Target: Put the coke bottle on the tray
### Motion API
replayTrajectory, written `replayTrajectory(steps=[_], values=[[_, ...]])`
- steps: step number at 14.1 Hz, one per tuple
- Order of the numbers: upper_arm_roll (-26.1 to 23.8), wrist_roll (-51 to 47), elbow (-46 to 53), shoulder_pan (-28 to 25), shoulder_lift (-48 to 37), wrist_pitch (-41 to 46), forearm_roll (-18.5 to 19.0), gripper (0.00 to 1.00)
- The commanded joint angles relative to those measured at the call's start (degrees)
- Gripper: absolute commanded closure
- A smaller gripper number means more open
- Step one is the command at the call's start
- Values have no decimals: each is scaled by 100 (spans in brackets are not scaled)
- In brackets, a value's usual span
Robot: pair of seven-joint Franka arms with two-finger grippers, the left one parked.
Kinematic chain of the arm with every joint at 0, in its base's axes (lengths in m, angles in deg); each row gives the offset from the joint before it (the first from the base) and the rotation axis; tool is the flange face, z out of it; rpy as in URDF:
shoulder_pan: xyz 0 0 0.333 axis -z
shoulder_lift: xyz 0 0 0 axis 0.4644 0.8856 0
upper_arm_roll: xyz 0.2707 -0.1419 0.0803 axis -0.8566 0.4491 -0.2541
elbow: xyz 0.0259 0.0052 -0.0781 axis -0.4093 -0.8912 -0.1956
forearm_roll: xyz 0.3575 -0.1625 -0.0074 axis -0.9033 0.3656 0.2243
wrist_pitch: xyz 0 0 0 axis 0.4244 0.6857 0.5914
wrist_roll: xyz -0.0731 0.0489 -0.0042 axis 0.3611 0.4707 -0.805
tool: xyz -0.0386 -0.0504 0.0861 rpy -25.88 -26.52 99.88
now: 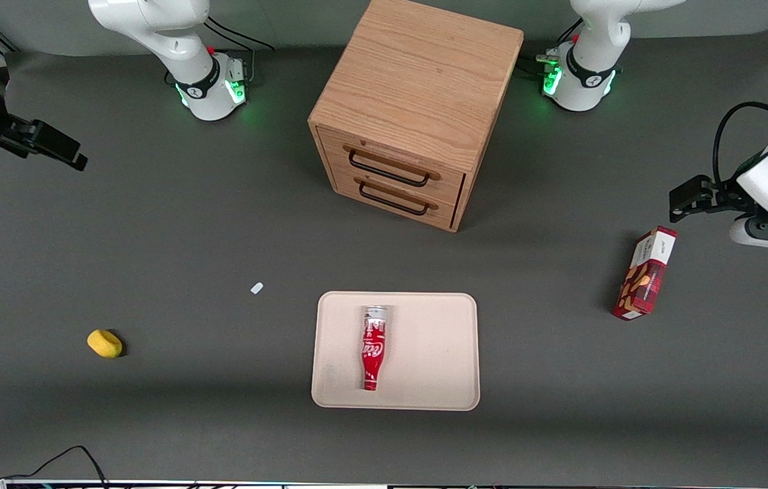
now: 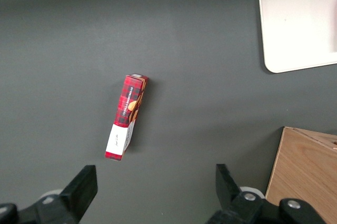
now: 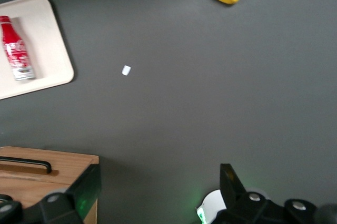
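The dark grey table (image 1: pixel 173 238) carries the tray (image 1: pixel 438 353) nearest the front camera and a wooden drawer cabinet (image 1: pixel 417 102) farther from it. A red snack box (image 1: pixel 645 275) lies toward the parked arm's end. A small white scrap (image 1: pixel 257 288) and a yellow lump (image 1: pixel 104 343), perhaps a sponge, lie toward the working arm's end. The gripper (image 3: pixel 158 192) hangs above that end, fingers spread.

The gripper (image 1: pixel 51 146) hangs spread open at the working arm's end, well clear of the tray (image 1: pixel 424 394). Between them: open table, save a white scrap (image 1: pixel 257 288) at the tray's ten o'clock (tiny). The wooden drawer cabinet (image 1: pixel 417 102) stands at twelve.
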Motion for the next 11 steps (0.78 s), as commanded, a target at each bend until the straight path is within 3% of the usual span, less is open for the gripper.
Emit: replayTrajectory(steps=[1, 4, 11], values=[[53, 67, -1837, -41, -1166, -891, -122, 0], [53, 75, -2387, -76, -1503, -1219, -113, 0], [1, 14, -1210, -85, -757, -648, -122, 0]])
